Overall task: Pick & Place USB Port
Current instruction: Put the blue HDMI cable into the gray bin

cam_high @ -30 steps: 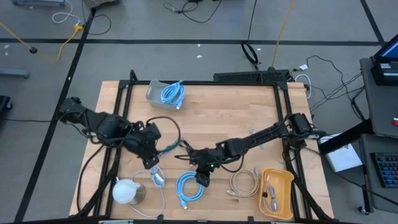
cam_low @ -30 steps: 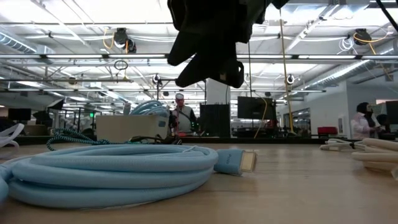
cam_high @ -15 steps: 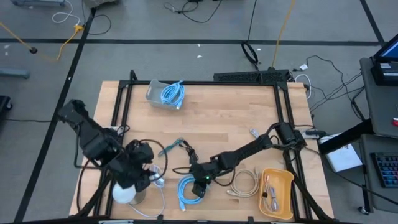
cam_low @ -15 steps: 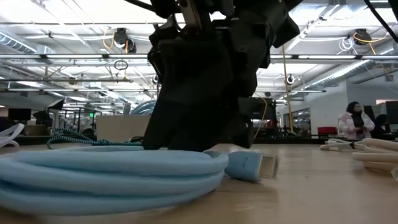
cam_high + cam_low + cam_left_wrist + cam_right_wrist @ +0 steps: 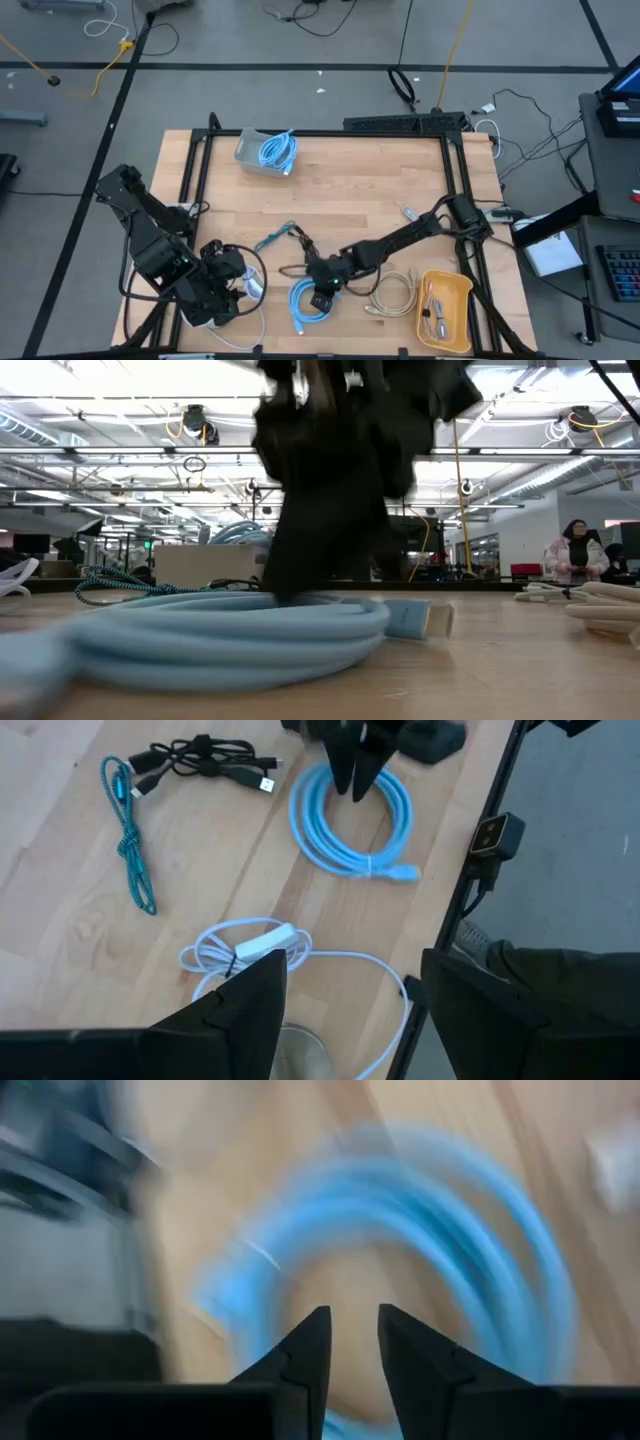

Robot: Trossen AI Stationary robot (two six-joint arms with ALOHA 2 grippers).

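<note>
A light blue cable coil (image 5: 308, 303) lies flat on the wooden table near its front edge, its plug (image 5: 430, 620) resting on the wood. Which cable carries the USB port I cannot tell. My right gripper (image 5: 321, 295) has come down on this coil; its fingers (image 5: 310, 1345) show only a narrow gap, with wood visible between them. My left gripper (image 5: 350, 1010) hangs partly open at the near left. It is above a white bundled cable (image 5: 245, 948) and touches nothing. My right gripper meets the blue coil's far side (image 5: 350, 792), slanting down from the table's right. In the low view the fingers (image 5: 310, 575) reach down onto the top strands. The coil stays flat on the table. Whether a strand lies between the fingers I cannot tell.
A teal braided cable (image 5: 272, 240) and a black cable (image 5: 300, 255) lie just beyond the coil. A beige coil (image 5: 390, 293) and a yellow bin (image 5: 462, 290) holding cables are at the near right. A grey tray (image 5: 248, 150) with a blue cable stands at the far left.
My left gripper has moved toward the table's near edge, over the white cable. My right gripper has sunk onto the blue coil. The coil has been nudged: its plug end tipped up, then settled a little farther along the table.
</note>
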